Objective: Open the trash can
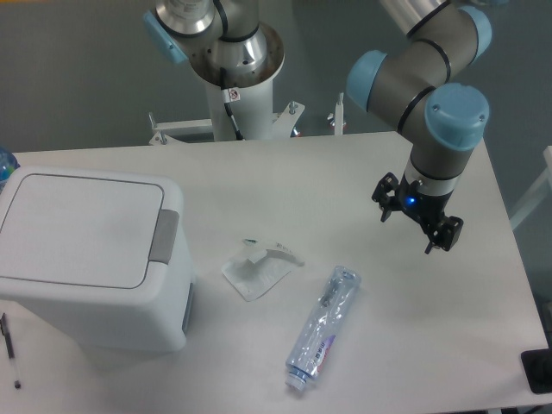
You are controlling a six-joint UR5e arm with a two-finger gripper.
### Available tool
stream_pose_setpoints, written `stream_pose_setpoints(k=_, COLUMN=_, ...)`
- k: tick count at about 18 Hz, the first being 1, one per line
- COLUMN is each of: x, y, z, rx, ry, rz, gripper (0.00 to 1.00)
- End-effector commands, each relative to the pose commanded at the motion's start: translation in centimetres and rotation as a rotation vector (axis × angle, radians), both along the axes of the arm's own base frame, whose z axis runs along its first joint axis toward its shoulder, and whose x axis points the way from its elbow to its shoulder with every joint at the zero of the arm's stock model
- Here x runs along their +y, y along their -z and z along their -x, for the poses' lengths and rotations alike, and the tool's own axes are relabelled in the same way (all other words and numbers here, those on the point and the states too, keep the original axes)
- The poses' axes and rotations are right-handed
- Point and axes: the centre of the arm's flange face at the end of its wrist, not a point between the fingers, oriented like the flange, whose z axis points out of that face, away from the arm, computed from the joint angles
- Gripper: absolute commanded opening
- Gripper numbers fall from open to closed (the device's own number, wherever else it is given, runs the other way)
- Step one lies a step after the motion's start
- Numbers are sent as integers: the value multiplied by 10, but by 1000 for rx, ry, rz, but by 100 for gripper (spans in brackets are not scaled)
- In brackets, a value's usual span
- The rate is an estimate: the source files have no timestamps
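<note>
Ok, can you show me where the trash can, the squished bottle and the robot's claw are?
trash can [78,228]: fixed camera view, middle of its flat white lid.
squished bottle [325,326]: fixed camera view, middle of its clear crumpled body.
claw [417,223]: fixed camera view, midway between its two black fingertips.

Gripper [416,222] apparently spread, empty, aloft

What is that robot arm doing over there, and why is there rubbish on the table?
The robot arm's two-finger gripper hangs in the air over the right side of the white table, holding nothing; its fingers look spread. The big boxy white plastic trash can sits far off on the left, its flat lid down and its grey push-button tab untouched. Between them lie a crushed clear plastic bottle and a crumpled clear wrapper. So nothing is being handled yet.
</note>
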Motion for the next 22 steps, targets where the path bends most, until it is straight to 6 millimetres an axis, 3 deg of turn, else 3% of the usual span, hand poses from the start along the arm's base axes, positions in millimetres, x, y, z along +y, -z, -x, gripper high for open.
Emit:
stream_pose_setpoints(k=7, x=1, y=-2, z=1, rx=1, ry=-9, rz=-3, gripper=100)
stream_pose_setpoints(k=11, x=2, y=-5, z=1, rx=-10, ry=-138, rz=-20, gripper=100)
stream_pose_setpoints(k=22, x=33, y=-13, z=-27, rx=-89, ry=-346, rz=-116, gripper=100)
